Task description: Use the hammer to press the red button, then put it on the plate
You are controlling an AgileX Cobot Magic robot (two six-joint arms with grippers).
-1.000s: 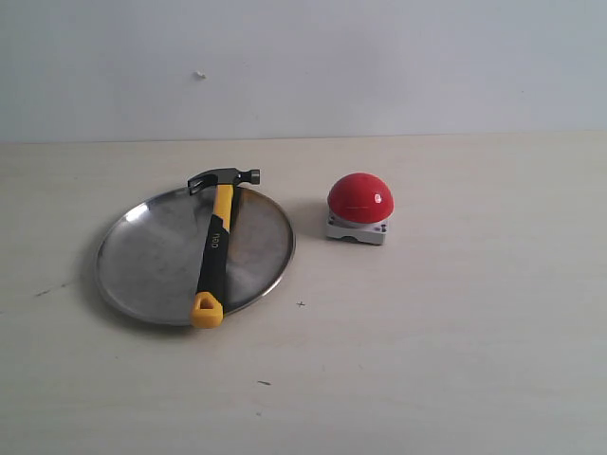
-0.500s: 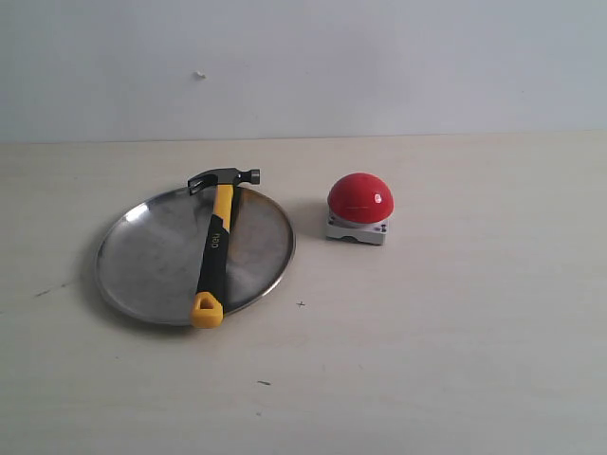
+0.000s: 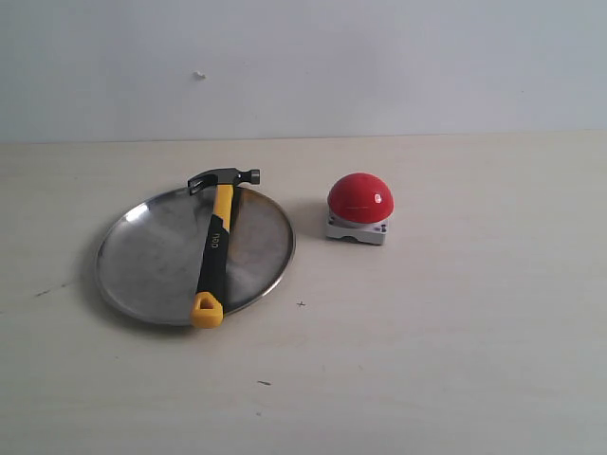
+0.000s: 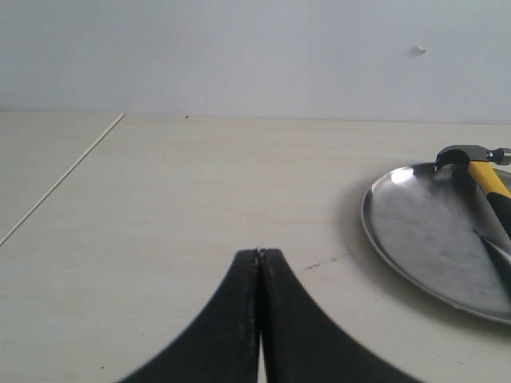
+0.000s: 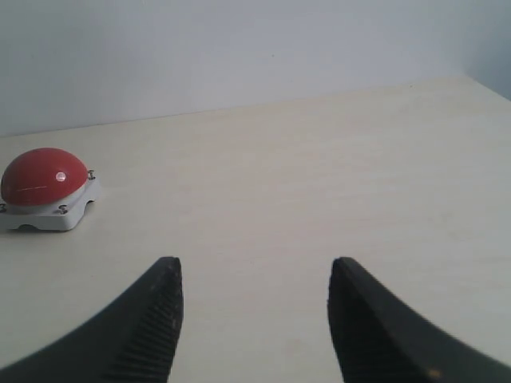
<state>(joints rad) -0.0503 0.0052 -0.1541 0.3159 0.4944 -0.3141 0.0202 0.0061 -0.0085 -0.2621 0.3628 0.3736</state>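
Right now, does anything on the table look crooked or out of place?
Only slightly: the hammer lies across the plate, its head jutting past the far rim and its yellow loop over the near rim. The red button sits upright.

No change shows between the earlier exterior pictures and now: the hammer (image 3: 216, 242), the plate (image 3: 152, 256) and the button (image 3: 360, 196) lie exactly where they did, with no visible shift.

Pale wood-grain tabletop (image 3: 455, 360) is filling the near and middle scene, carrying a few dark specks (image 3: 263, 383) near the front. Plain whitish wall (image 3: 379, 66) is rising behind the far edge, showing one small mark (image 3: 199, 75) left of centre. Soft, even light is falling.
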